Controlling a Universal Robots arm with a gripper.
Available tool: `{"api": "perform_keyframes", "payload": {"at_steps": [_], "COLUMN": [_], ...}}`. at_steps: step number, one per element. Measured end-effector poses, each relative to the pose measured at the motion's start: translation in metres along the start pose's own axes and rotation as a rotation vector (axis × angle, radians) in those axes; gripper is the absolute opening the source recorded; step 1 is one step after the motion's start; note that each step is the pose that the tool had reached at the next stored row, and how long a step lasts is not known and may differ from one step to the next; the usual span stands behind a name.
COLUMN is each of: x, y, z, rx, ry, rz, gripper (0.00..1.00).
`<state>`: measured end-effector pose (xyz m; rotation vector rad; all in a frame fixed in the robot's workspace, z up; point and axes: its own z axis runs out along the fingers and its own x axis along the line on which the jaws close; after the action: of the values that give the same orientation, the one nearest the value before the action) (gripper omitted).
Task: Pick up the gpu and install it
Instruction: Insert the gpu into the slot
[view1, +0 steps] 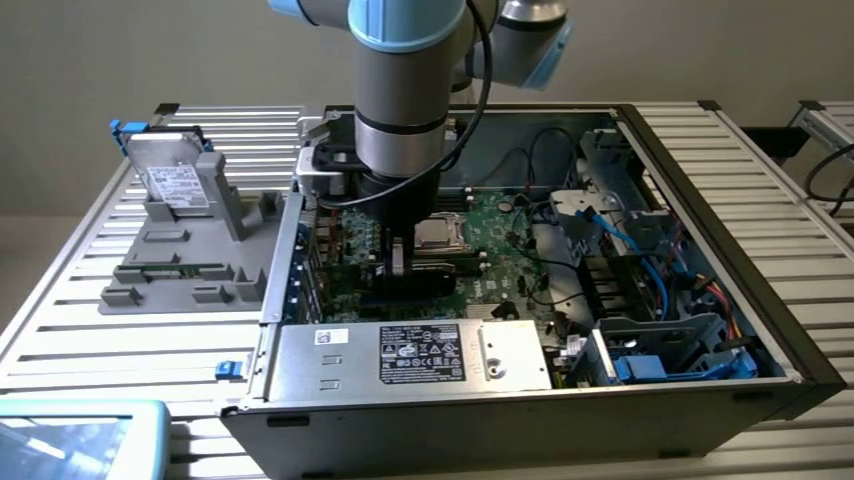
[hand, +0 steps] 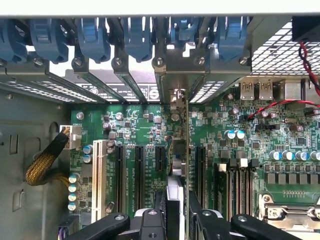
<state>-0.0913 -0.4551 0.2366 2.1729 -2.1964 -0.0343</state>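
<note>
A: Start with the exterior view. What's there?

B: A grey and light-blue robot arm (view1: 407, 90) reaches down from the top centre into an open black computer case (view1: 747, 300) lying on a slatted aluminium table (view1: 80, 300). Its black gripper (view1: 396, 262) sits low over the green motherboard (view1: 501, 240), centre-left of the frame. Under it is a dark upright shape, the thin black gpu card (view1: 407, 282), standing on edge among the slots.

A: Anything else?

B: A silver power supply with a white label (view1: 414, 355) lies along the case's lower edge. At the left, a grey plastic holder (view1: 187, 260) carries a grey hard drive with a white label (view1: 174, 185), propped upright.

A: And the wrist view?

B: The gpu (hand: 176, 195) is seen edge-on, running up the middle of the frame; its silver bracket (hand: 175, 97) reaches the rear slot openings beneath a row of blue plastic clips (hand: 135, 37). The black fingers (hand: 202, 222) at the bottom edge are pressed against either side of the card, so the gripper (hand: 176, 222) is clamped on it. Black expansion slots (hand: 140, 175) and one white slot (hand: 97, 175) lie just left of the card.
</note>
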Motion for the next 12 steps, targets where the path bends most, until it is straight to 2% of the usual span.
{"api": "perform_keyframes", "payload": {"at_steps": [12], "x": [0.0], "y": [0.0], "z": [0.0009], "rx": [0.0], "ry": [-0.0001], "rz": [0.0], "gripper": [0.28]}}
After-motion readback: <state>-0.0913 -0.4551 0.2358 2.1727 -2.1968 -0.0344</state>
